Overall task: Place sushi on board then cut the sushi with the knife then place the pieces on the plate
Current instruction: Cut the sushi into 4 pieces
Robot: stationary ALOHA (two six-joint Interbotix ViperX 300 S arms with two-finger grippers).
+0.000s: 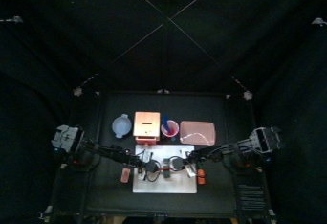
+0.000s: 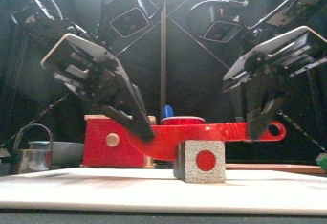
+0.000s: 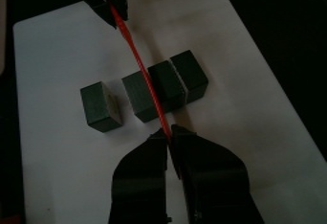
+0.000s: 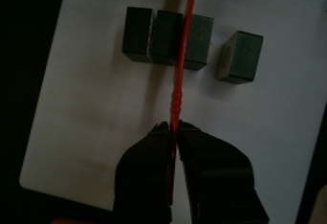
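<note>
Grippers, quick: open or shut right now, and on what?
Left gripper: shut on the red knife.
Right gripper: shut on the same red knife, at its other end.

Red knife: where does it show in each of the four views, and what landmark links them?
Top: thin red line between the grippers, over the white cutting board.
Front: red knife level at mid-height, just above the sushi roll.
Left wrist: thin red line running from the left gripper across the roll.
Right wrist: same, from the right gripper.
Shared landmark: the board.
</note>
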